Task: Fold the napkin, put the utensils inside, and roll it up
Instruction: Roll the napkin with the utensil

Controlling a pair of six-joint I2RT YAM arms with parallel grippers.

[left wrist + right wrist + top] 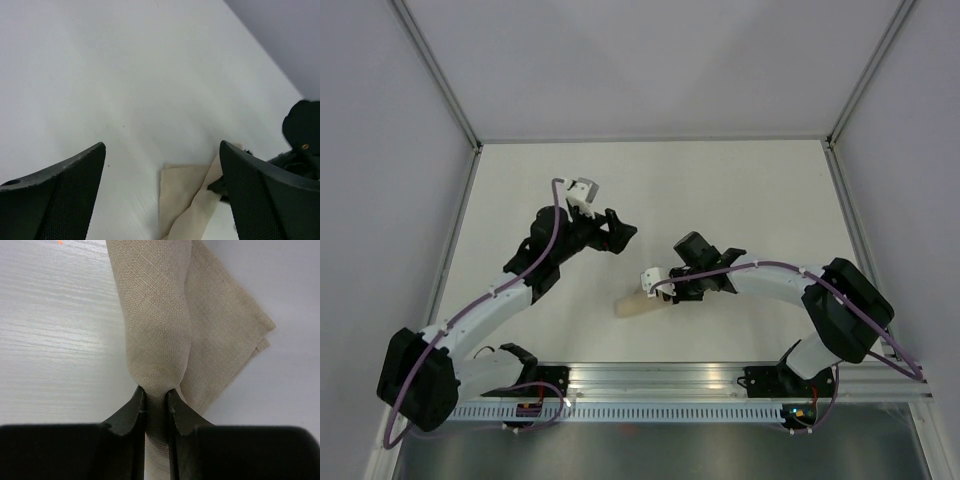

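Your left arm [490, 300] stretches from its base forward and inward, wrist bent so the left gripper [162, 145] points toward your right side. Its jaws stand wide apart with nothing between them; how high it hangs is hard to judge from above. Your right arm [790, 280] folds at the elbow and reaches left, and the right gripper [156, 392] is pinched nearly closed on a fold of the napkin [160, 315].

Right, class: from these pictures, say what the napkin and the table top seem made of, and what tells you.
The napkin looks like woven cloth, perhaps linen or cotton, matte beige: crossing threads show. The table looks like smooth white board, probably laminate: faint grain lines, slight sheen.
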